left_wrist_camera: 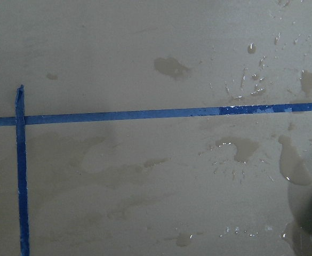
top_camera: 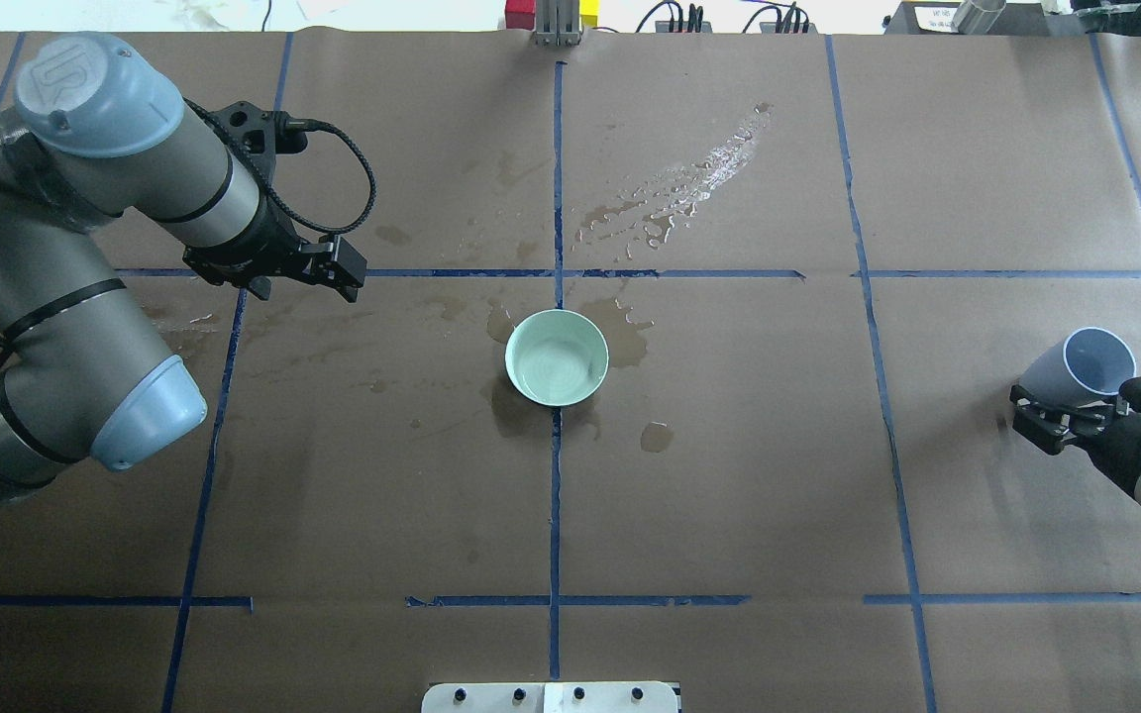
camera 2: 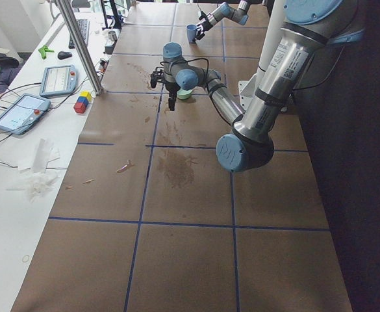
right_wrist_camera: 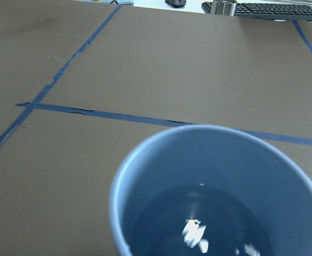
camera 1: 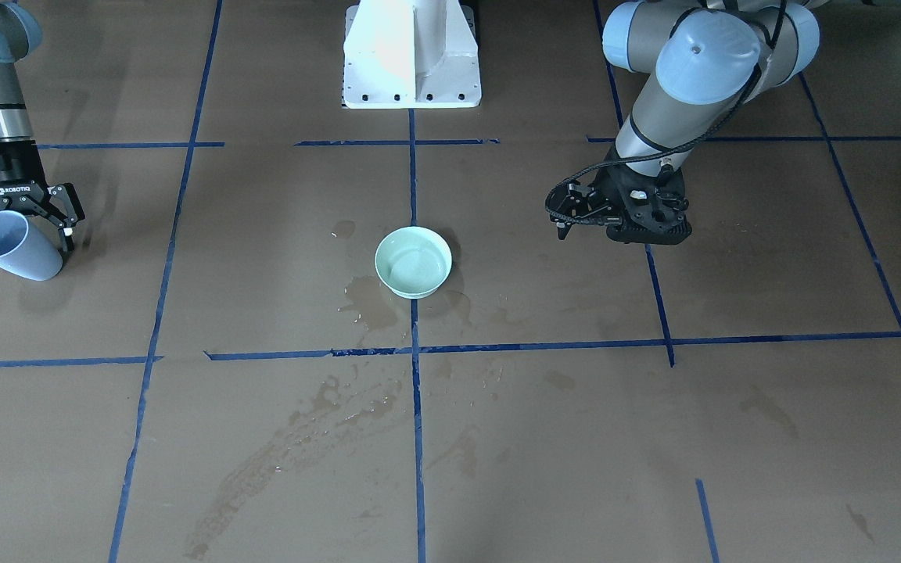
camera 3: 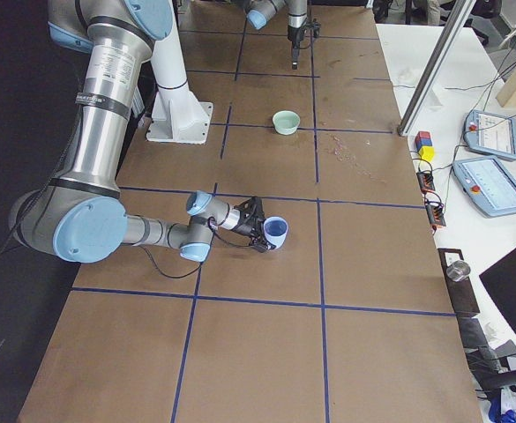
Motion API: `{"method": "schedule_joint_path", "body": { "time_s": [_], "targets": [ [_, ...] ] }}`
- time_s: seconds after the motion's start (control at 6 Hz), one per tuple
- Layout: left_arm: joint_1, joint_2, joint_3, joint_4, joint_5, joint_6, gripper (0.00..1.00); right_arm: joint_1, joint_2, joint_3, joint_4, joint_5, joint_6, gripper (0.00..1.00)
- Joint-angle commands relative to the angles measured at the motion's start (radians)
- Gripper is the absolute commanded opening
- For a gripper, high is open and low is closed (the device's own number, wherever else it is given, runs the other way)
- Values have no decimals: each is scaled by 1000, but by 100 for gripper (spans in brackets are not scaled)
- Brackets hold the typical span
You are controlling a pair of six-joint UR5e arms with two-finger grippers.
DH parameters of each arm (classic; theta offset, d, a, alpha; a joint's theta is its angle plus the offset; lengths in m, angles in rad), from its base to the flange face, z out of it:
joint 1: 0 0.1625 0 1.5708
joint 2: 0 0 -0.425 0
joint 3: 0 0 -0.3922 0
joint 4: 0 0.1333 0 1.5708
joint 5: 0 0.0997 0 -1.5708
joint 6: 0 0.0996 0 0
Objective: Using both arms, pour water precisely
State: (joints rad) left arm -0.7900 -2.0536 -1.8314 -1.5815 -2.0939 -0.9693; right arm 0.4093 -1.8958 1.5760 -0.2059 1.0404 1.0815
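Bowl [camera 1: 415, 292] at centre, sole obstacle; room all round, prob.

Matt brown paper [top_camera: 729, 495] over the table, darkened and shiny at the puddles [top_camera: 674, 193]. Smooth blue tape [left_wrist_camera: 145, 113]. Glossy, smooth mint bowl [top_camera: 523, 335]. Satin-smooth blue plastic cup [right_wrist_camera: 145, 176], glinting water [right_wrist_camera: 196, 232] inside. Brushed grey metal along the left arm [top_camera: 46, 287], smooth pale blue caps [top_camera: 95, 94].

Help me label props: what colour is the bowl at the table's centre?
It's a pale mint-green round bowl, clearest overhead.
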Motion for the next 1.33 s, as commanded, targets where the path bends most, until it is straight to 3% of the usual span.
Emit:
{"method": "schedule_joint_path", "body": {
  "time_s": [0.0, 1.17],
  "targets": [
    [0, 1, 1, 0, 0, 0, 100, 3, 3, -1, 0, -2, 0, 100],
    [2, 1, 0, 0, 0, 0, 100, 5, 3, -19, 2, -10, 0, 100]
  ]
}}
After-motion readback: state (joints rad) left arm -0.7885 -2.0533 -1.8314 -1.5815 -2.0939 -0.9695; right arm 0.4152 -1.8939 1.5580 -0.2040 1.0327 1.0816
